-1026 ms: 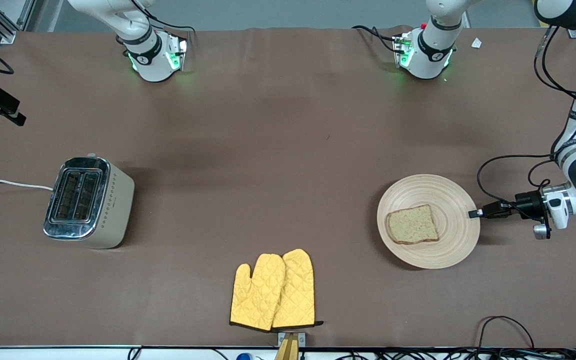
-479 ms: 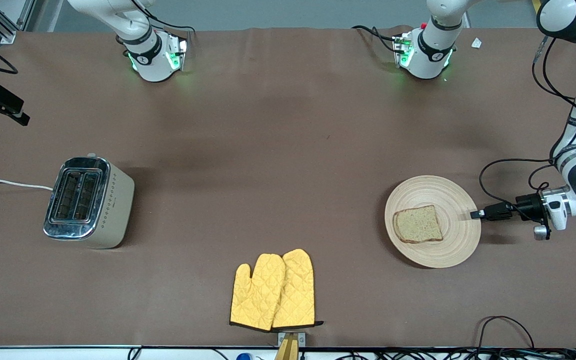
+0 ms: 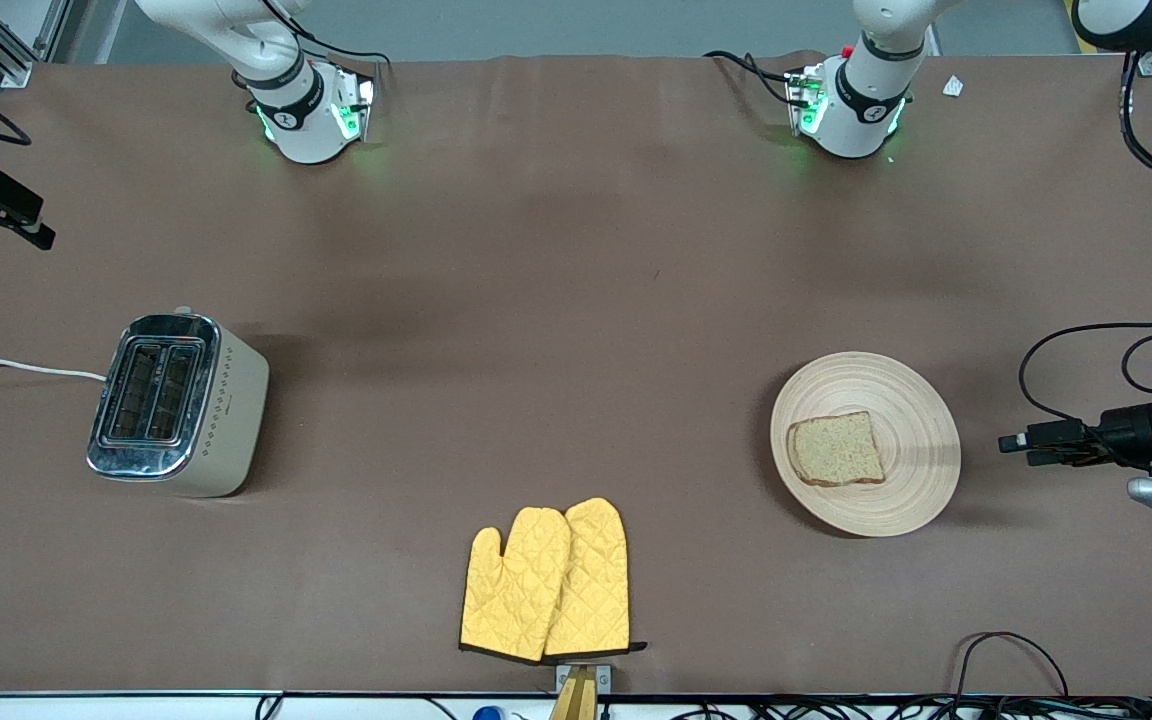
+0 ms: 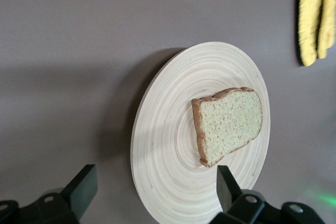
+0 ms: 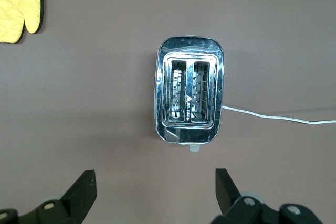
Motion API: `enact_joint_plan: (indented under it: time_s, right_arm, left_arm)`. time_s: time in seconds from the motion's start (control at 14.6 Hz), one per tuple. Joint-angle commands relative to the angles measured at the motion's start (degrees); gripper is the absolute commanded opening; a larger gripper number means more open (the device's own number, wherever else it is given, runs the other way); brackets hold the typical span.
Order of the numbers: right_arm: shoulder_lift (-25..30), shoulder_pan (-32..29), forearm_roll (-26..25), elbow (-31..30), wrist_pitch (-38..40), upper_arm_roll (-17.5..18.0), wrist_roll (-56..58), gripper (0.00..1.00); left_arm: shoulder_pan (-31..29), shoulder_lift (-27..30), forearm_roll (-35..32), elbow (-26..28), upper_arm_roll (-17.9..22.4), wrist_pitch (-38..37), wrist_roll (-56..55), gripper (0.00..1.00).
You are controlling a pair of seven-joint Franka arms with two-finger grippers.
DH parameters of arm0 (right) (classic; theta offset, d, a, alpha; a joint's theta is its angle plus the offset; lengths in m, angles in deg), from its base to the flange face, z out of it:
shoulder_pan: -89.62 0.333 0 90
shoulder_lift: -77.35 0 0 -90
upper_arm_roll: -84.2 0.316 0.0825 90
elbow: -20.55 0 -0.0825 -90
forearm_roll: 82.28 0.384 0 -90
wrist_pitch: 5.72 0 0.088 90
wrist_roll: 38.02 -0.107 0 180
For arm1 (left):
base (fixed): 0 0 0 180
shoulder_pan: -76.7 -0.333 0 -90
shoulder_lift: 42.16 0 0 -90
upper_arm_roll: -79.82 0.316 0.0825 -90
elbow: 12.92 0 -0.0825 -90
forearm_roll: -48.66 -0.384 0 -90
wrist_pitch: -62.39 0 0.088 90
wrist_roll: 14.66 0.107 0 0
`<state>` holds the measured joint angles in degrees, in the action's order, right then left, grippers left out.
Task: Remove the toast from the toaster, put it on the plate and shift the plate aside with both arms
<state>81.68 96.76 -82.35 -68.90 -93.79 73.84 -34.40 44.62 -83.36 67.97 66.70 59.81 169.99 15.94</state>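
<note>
We see a round light-wood plate [image 4: 173,145] on the brown table [image 4: 68,51], a square brown speckled toast slice [image 4: 228,124] on it, our left gripper [image 4: 155,192] spread wide, yellow quilted mitts [image 4: 315,19] side by side

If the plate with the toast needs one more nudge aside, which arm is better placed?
Left, probably. Its open end effector sits just off the plate carrying the toast; the right end effector, also open, is over the toaster.
</note>
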Motion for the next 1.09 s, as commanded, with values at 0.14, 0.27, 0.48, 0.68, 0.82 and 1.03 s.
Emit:
enact_joint_plan:
  time_s: [0.14, 0.27, 0.48, 0.68, 0.82, 1.03]
  right_arm:
    - [-0.03, -0.20, -0.37, 0.51, 0.70, 0.25, 0.68, 1.00]
    - [-0.03, -0.20, -0.37, 0.59, 0.61, 0.25, 0.68, 1.00]
    - [-0.03, 0.07, -0.37, 0.59, 0.61, 0.34, 0.68, 1.00]
    - [-0.03, 0.07, -0.37, 0.59, 0.70, 0.34, 0.59, 1.00]
    - [0.06, 0.07, -0.37, 0.59, 0.70, 0.34, 0.59, 1.00]
    - [-0.03, 0.07, -0.37, 0.59, 0.70, 0.34, 0.59, 1.00]
  left_arm:
    - [1.40, 10.94, -14.97, 1.15, -5.90, -3.52, -12.65, 1.00]
    - [1.75, 14.55, -16.75, 1.15, -8.53, -8.70, -20.80, 1.00]
    - [2.89, 19.48, -22.44, 1.15, -14.06, -13.55, -31.89, 1.00]
    - [3.16, 22.74, -28.25, 1.06, -19.69, -16.80, -37.63, 1.00]
    - [3.07, 24.93, -29.41, 0.97, -20.59, -18.65, -37.11, 1.00]
    - [8.05, 29.24, -28.89, 1.15, -14.21, -18.66, -36.32, 1.00]
